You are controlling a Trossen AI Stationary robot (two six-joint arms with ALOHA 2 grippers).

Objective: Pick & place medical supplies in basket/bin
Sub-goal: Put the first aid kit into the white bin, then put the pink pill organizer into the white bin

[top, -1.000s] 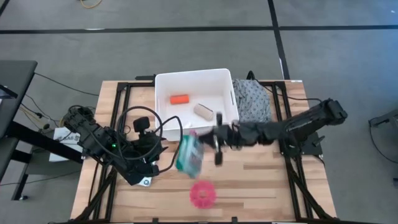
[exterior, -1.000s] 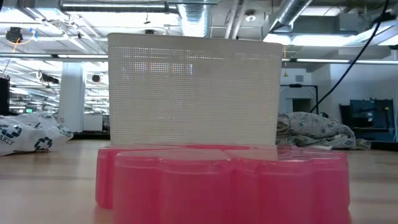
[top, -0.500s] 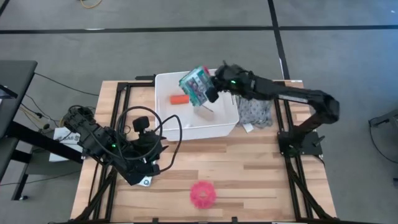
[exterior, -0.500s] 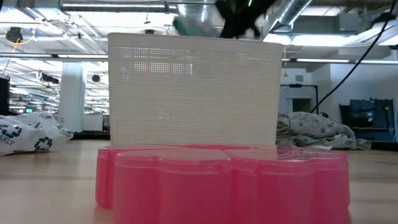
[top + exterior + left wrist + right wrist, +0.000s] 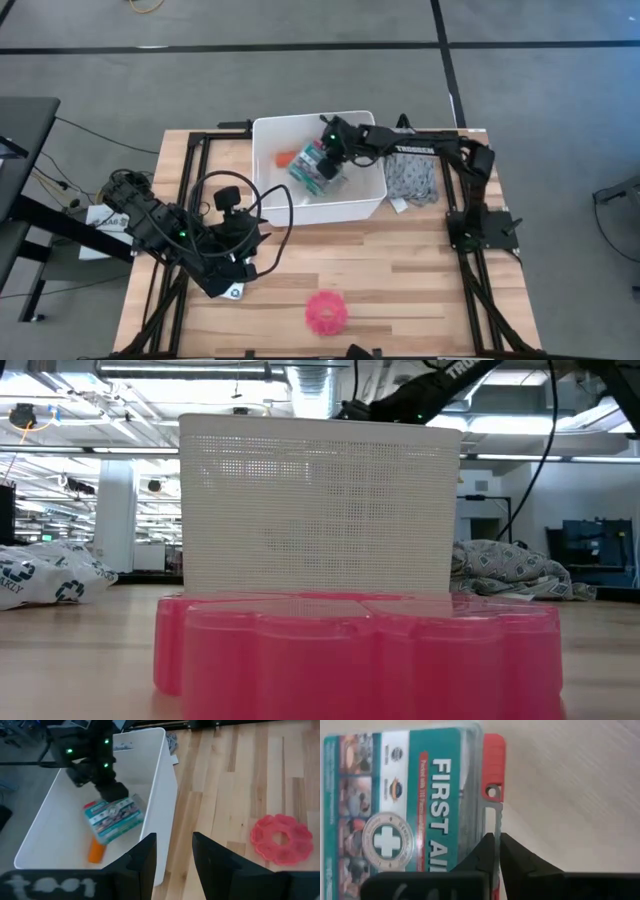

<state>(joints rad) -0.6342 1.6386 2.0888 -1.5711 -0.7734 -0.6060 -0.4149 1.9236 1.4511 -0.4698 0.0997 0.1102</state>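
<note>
Inside the white tub (image 5: 365,205), the green-white box (image 5: 316,163) is held low by the right gripper (image 5: 333,153), pinched tight at its edge. The box's long side is slanted across the tub, just beside the orange cylinder (image 5: 285,157). The left gripper (image 5: 173,855) is parked partly open, near the tub. The pink flower-shaped ring (image 5: 326,312) is left farthest from the tub.
</note>
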